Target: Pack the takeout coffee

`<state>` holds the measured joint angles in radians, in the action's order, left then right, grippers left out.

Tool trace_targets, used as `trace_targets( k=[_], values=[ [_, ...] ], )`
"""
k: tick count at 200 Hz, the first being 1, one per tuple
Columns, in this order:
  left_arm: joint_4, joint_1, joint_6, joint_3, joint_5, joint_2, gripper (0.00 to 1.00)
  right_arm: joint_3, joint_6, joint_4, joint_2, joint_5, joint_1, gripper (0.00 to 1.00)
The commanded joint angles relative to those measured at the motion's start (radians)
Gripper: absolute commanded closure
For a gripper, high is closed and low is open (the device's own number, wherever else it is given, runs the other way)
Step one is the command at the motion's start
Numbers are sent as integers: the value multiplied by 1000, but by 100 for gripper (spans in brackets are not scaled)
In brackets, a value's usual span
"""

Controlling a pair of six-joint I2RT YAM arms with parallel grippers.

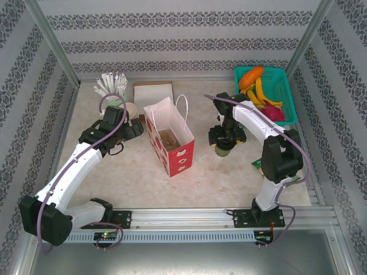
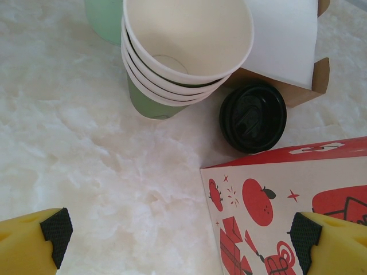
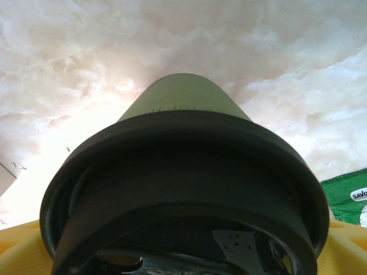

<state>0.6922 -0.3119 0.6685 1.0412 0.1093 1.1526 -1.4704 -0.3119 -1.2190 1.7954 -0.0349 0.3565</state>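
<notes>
The left gripper hangs with its two fingers spread apart, near one stack of lidless cups and one loose black lid. In the middle stands one red paper bag. Right of it the one takeout coffee stands on the table, with the right gripper spread wide around its lid.

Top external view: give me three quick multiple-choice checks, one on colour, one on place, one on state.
1. The basket is: A red; B black; C teal.
2. Against the paper bag, the takeout coffee is: A inside it; B to its right, at the right gripper; C to its left.
3. The paper bag is: A standing open; B folded flat; C tipped over.
Answers: C, its walls are teal; B, it sits under the right gripper, clear of the bag; A, its mouth gapes upward.
</notes>
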Motion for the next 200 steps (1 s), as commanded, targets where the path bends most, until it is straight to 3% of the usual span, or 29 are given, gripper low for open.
trace_targets(
  k=[1, 84, 127, 164, 200],
  values=[
    [26, 14, -14, -4, 11, 4, 0, 0, -9, -8, 7, -6, 9, 7],
    [16, 19, -59, 64, 6, -33, 0, -28, 22, -97, -74, 59, 9, 22],
    [4, 78, -189, 210, -31, 27, 0, -67, 31, -188, -134, 55, 25, 27],
    [-49, 129, -435, 394, -270, 171, 0, -96, 30, -245, -205, 48, 46, 29],
    [138, 125, -724, 675, -596, 405, 2, -102, 9, -251, -254, 55, 68, 28]
  ],
)
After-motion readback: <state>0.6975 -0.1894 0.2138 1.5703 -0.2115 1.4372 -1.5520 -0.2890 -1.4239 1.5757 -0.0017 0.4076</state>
